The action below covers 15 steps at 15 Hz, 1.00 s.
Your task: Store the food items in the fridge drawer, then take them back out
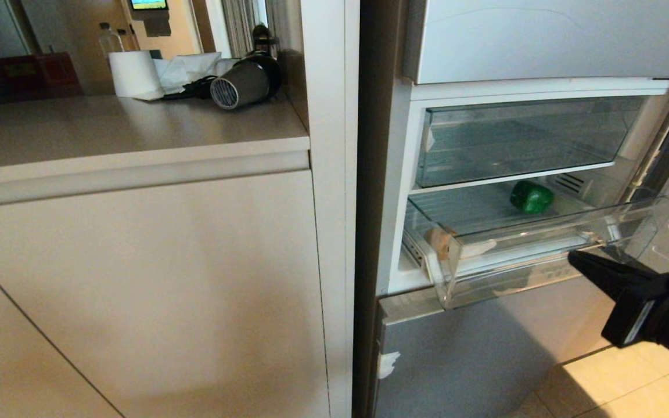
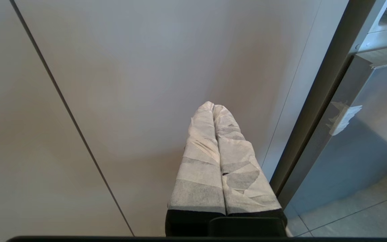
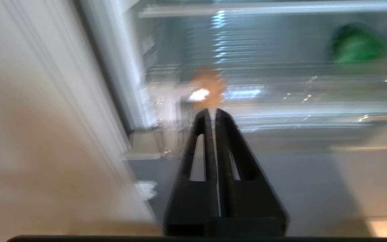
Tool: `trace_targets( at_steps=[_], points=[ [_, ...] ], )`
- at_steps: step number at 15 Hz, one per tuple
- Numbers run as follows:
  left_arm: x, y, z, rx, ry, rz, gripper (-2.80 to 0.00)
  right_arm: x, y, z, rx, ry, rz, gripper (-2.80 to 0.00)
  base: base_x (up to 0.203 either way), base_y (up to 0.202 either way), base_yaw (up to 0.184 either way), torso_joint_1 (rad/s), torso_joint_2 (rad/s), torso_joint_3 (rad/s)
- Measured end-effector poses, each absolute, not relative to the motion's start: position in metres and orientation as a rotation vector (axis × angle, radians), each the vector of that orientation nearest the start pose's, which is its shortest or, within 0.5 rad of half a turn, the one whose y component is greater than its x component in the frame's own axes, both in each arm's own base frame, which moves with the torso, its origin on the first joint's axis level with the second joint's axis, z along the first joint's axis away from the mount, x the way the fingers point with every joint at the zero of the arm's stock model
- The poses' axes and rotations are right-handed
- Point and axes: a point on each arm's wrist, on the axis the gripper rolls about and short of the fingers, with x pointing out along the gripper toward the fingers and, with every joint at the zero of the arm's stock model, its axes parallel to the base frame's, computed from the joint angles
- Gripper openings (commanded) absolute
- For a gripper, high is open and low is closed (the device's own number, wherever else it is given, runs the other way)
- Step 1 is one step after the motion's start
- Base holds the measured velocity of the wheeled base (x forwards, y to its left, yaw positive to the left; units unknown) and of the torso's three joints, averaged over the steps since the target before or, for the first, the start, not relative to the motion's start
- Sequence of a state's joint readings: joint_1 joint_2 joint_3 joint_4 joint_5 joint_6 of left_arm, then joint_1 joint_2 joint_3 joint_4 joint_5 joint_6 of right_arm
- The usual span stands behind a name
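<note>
Cabinet doors (image 1: 137,290), beige, fill the left under a pale bench (image 1: 108,130) carrying a paper roll (image 1: 134,72) and hairdryer (image 1: 244,81). Beside them the fridge (image 1: 485,348) stands open, its clear drawer (image 1: 543,255) pulled out, holding a green pepper (image 1: 532,196) at the back and a potato (image 1: 440,241) at the front-left corner. Right hand (image 1: 578,260), closed and empty, hangs near the drawer's front; left hand (image 2: 212,107), closed, faces the cabinet.

My head camera looks forward and down from fairly near, taking in the beige cabinet (image 1: 137,278) on the left and the open fridge drawer (image 1: 543,244) on the right. My left wrist camera sits low behind the left gripper (image 2: 213,107), close to that cabinet's doors, catching the fridge's lower panel (image 2: 358,158) too. My right wrist camera faces the drawer head-on, sharing the green bell pepper (image 3: 356,45) with my head view
</note>
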<state>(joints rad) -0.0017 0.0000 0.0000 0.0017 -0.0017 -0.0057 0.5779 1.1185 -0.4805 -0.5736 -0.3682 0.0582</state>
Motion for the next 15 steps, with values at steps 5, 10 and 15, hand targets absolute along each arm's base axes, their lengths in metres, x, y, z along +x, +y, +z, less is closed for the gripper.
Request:
trace_targets(
  at_steps=[5,10,15],
  points=[
    [-0.023,0.0,0.075,-0.006,0.002,-0.003,-2.8,0.169,0.072,0.247,-0.038,0.265,0.136,-2.8,0.0,0.0,0.0,0.0,0.0,0.0],
    [-0.023,0.0,0.075,-0.005,0.002,-0.003,-2.8,0.226,0.07,0.252,-0.04,0.37,0.087,-2.8,0.0,0.0,0.0,0.0,0.0,0.0],
    [-0.023,0.0,0.075,-0.006,0.002,-0.003,-2.8,0.264,0.066,0.257,-0.027,0.406,0.086,-2.8,0.0,0.0,0.0,0.0,0.0,0.0]
  ],
)
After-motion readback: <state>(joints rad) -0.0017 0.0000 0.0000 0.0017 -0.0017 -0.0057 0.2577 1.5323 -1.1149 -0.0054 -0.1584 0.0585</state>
